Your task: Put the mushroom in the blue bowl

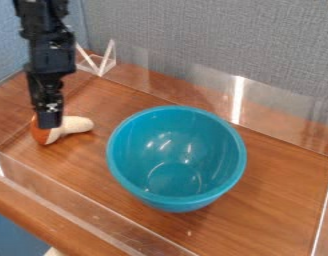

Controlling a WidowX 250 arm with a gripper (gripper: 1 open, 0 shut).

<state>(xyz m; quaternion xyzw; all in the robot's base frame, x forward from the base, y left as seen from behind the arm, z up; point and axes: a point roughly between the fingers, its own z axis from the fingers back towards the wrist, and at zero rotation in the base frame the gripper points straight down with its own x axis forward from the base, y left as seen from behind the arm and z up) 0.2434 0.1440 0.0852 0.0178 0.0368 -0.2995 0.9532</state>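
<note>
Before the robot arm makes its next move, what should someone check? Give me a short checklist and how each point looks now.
- Mushroom lying on the wooden table, within view: ok
- Blue bowl upright, opening facing up: ok
- Inside of the bowl free of anything in the way: ok
- Gripper over the mushroom's cap end rather than the bowl: ok
- Fingers open for a grasp: ok
- Fingers low enough, with the mushroom between them: cannot tell; the gripper hides part of the cap in this single view
</note>
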